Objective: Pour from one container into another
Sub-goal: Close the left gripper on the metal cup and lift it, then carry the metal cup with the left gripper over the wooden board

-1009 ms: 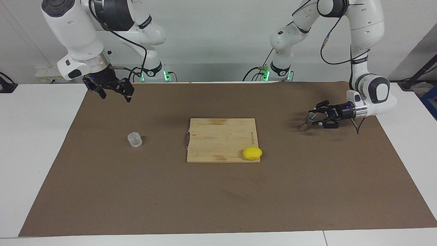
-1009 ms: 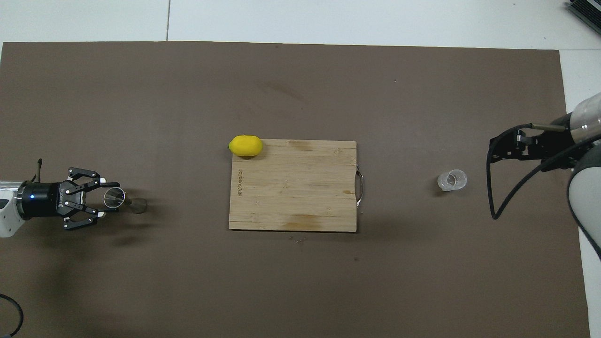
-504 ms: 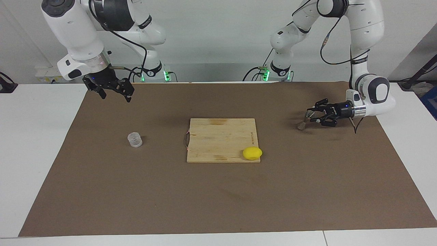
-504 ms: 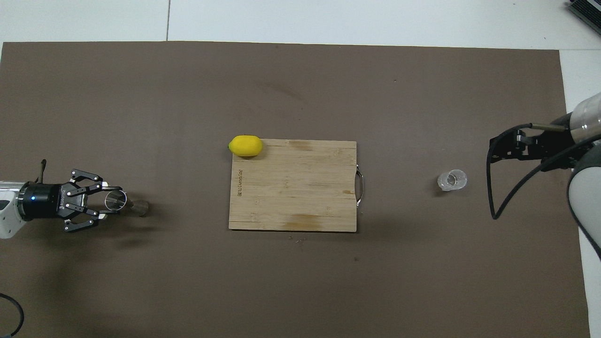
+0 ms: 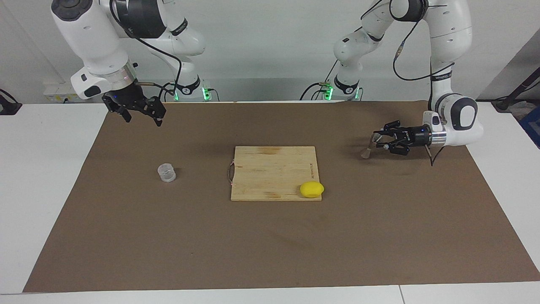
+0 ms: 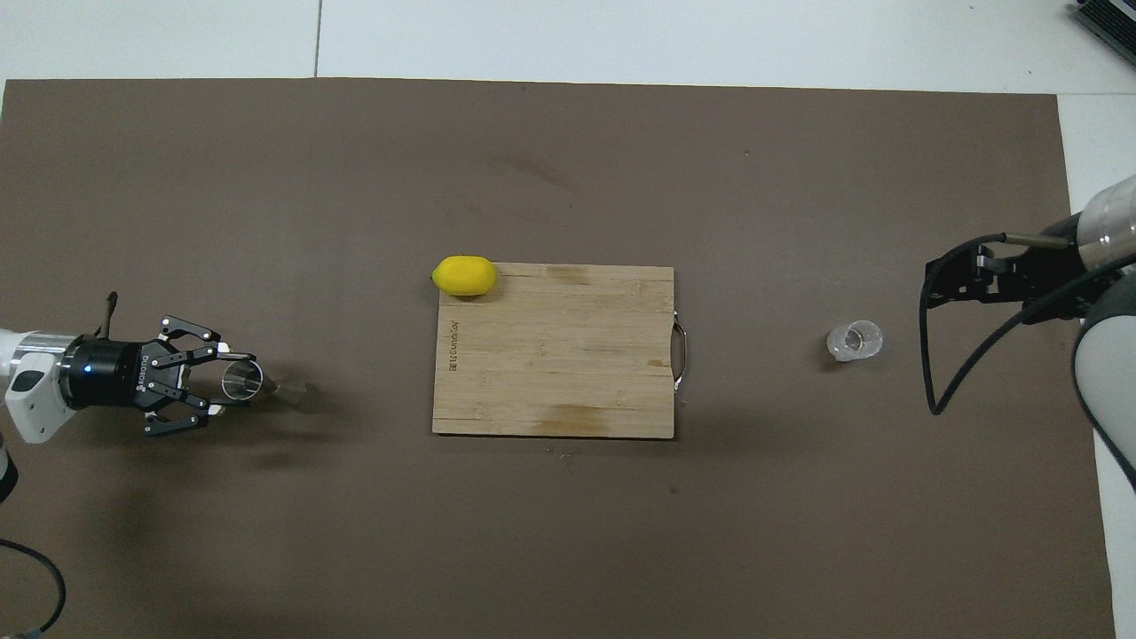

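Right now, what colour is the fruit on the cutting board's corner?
Bright yellow; the lemon shows best in the overhead view.

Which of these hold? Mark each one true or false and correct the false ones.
1. The left gripper is shut on the jigger. True.
2. The jigger stands upright on the cutting board. False: it hangs tilted in the left gripper over the brown mat, toward the left arm's end.
3. The lemon lies at a corner of the cutting board. True.
4. The right gripper holds the clear cup. False: it waits open in the air; the clear cup stands alone on the mat.
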Available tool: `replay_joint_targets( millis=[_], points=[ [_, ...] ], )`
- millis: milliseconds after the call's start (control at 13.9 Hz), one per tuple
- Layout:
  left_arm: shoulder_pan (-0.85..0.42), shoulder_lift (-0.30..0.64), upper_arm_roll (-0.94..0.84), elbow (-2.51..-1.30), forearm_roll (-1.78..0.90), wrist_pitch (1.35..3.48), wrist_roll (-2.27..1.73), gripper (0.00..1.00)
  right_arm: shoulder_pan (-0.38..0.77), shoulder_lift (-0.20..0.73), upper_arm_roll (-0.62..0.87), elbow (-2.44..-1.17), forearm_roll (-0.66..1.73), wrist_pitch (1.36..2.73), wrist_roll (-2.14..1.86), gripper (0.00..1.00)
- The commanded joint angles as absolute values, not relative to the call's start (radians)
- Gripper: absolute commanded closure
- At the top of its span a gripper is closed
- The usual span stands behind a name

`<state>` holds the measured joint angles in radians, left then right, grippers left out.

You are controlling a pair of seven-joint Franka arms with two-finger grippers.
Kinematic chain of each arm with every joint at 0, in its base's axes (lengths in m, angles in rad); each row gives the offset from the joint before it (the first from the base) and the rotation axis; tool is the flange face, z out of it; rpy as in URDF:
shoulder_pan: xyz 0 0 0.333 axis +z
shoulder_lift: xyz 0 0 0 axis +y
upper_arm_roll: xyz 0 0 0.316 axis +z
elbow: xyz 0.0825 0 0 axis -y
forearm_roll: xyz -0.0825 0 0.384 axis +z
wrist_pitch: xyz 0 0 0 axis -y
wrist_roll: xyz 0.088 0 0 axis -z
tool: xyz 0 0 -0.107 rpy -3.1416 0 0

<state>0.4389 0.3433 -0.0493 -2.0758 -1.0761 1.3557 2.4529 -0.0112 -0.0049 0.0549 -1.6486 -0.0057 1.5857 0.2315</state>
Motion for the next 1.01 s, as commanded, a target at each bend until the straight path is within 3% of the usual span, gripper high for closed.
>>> replay_joint_targets(
  millis=[0, 72, 144, 576, 937],
  points=[
    [0.387, 0.318, -0.037, -2.091, -1.129, 1.341, 2.471, 0.88, -0.023, -0.02, 0.061, -1.663, -0.009, 1.58, 0.216, 0.0],
    [0.371, 0.313, -0.035, -2.091, -1.141, 1.341, 2.471, 0.98, -0.023, -0.02, 0.061, -1.663, -0.009, 1.58, 0.216, 0.0],
    [0.358, 0.31, -0.035, -2.092, -1.155, 1.344, 2.471, 1.0, -0.023, -0.02, 0.061, -1.663, -0.009, 1.58, 0.216, 0.0],
    [0.258, 0.269, -0.034, -2.102, -1.251, 1.385, 2.465, 1.0, -0.023, -0.02, 0.061, -1.663, -0.009, 1.58, 0.216, 0.0],
    [0.074, 0.215, -0.035, -2.14, -1.417, 1.524, 2.451, 1.0, -0.023, -0.02, 0.061, -1.663, -0.009, 1.58, 0.216, 0.0]
  ],
)
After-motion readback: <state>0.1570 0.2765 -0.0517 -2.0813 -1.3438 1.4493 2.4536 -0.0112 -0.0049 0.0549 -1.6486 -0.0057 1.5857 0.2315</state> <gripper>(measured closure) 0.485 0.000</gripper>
